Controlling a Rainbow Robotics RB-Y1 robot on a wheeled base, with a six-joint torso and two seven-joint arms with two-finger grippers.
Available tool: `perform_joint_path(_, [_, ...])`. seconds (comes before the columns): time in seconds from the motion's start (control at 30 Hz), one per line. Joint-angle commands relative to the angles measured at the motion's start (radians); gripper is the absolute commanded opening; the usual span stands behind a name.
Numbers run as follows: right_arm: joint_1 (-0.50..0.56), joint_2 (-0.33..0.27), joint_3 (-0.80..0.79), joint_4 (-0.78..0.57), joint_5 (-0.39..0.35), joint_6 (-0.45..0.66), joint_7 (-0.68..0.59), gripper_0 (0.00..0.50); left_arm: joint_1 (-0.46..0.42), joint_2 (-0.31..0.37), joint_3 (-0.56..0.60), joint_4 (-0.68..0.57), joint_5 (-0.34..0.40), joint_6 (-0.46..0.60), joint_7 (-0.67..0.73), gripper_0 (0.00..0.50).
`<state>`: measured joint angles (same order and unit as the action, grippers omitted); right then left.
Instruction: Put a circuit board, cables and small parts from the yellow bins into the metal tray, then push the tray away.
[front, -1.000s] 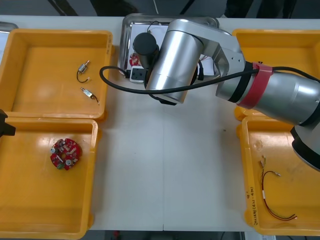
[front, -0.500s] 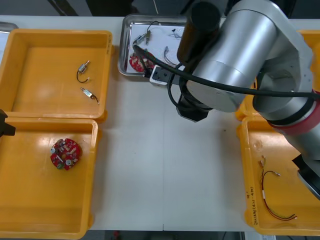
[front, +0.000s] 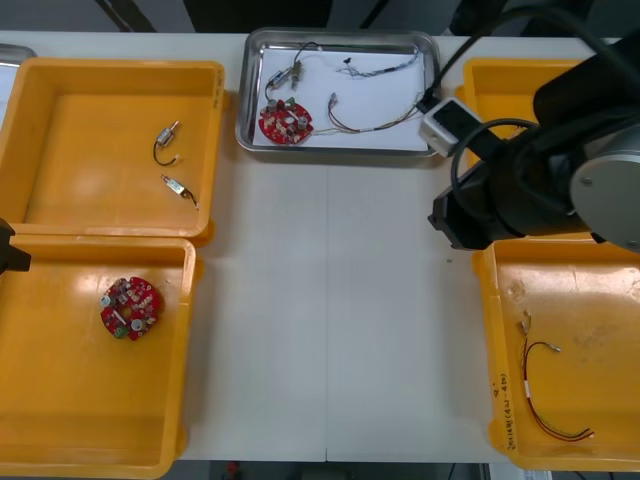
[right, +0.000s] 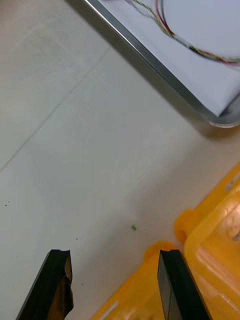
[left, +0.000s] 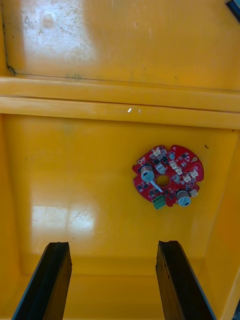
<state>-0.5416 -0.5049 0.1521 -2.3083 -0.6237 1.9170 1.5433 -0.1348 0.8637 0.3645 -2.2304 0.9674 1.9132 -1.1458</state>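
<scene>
Right hand withdrawn; metal tray beyond spread fingers.

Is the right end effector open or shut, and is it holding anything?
Open and empty. In the right wrist view the right end effector has its fingers standing apart with nothing between them, above the table near the tray corner.

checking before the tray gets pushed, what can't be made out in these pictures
Front view: the right arm covers most of the far right bin, hiding its contents.
Front view: the small parts in the tray are too small to tell their kind.
Right wrist view: the picture's edge cuts the tray down to one corner and part of a cable.
</scene>
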Motion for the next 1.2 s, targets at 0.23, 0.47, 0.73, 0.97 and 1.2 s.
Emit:
perform_joint_path(0.23, [0.193,-0.135,-0.293,-0.092,-0.154,0.003,-0.155,0.5,0.02,0.041,0.034,-0.029,0.005,0.007,-0.103,0.5])
perform_joint_path(0.47, [0.318,-0.196,-0.488,-0.092,-0.24,0.003,-0.184,0.5,0.02,0.041,0.034,-0.029,0.005,0.007,-0.103,0.5])
perform_joint_path(0.73, [0.407,-0.268,-0.592,-0.062,-0.252,0.003,-0.186,0.5,0.02,0.041,0.034,-0.029,0.005,0.007,-0.103,0.5])
perform_joint_path(0.97, [0.413,-0.268,-0.611,0.021,-0.258,0.003,-0.19,0.5,0.02,0.041,0.034,-0.029,0.005,0.007,-0.103,0.5])
perform_joint_path(1.2, [0.413,-0.27,-0.606,0.139,-0.272,0.003,-0.196,0.5,0.02,0.041,0.034,-0.029,0.005,0.007,-0.103,0.5])
